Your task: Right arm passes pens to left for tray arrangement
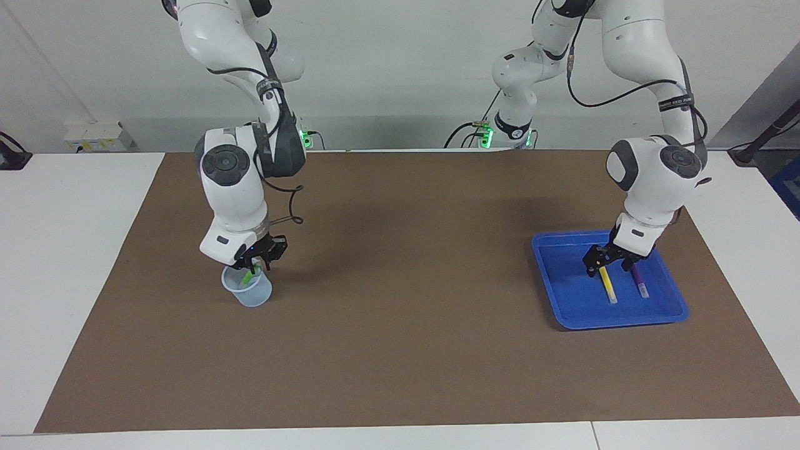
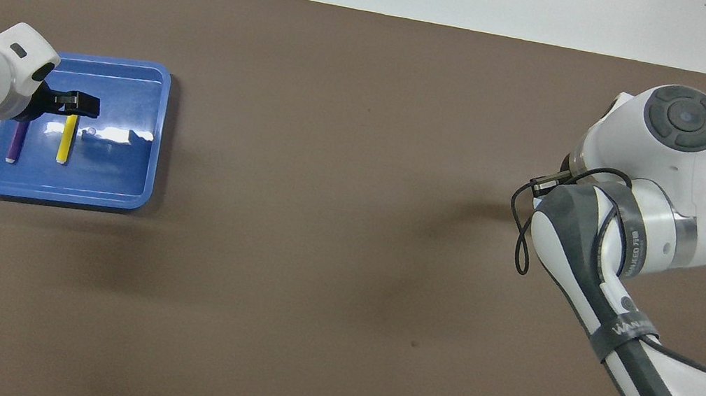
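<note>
Brown mat (image 1: 406,325) covers the white table (image 1: 69,250), plain pale wall at the robots' end. Toward the right arm's end of the mat stands a small see-through cup (image 1: 247,289), and the right gripper (image 1: 257,261) sits right at its rim, blue light on, jaws clamped on the green pen (image 1: 250,274), which pokes tilted out of the cup w/ its lower part inside. In the overhead view that gripper, cup and pen are hidden under the right arm's own wrist. Over at the left arm's end: blue tray (image 1: 562,312) flat on the mat, two pens lying in it side by side, roughly parallel, not touching. Yellow pen (image 1: 607,286) lies nearer the tray's middle, purple pen (image 1: 639,281) nearer the mat's edge. Left gripper (image 1: 609,262) hangs low over the tray, above the pens' ends away from the robots, jaws spread wide, nothing held. From above, left gripper (image 2: 67,103) covers the top of the yellow pen (image 2: 65,142); purple pen (image 2: 15,143) sits partly under the wrist.
</note>
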Robot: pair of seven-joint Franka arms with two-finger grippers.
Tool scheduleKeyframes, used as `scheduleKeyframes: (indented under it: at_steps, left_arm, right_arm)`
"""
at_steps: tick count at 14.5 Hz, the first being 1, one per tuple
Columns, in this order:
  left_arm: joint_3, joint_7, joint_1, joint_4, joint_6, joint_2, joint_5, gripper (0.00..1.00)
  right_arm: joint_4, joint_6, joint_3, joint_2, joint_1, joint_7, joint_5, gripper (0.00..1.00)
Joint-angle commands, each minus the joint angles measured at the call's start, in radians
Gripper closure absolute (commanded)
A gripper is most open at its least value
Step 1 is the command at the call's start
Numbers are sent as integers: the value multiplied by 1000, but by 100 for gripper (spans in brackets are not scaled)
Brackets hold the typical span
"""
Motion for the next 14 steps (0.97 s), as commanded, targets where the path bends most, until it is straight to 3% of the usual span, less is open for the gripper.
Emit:
scheduleKeyframes:
  at_steps: [1,10,14]
  left_arm:
    - [7,-22,-17,-12,-28,-24,-31,1]
    - [7,-79,-39,-7,-55,-27,-96,1]
    - [7,-128,-71,-10,-77,-32,-183,1]
  right_arm:
    - [-24,-10,8,-27,-20,-36,-9,67]
    - [-18,25,9,-21,-23,-36,-11,67]
    - [-17,36,8,-19,-23,-36,-12,67]
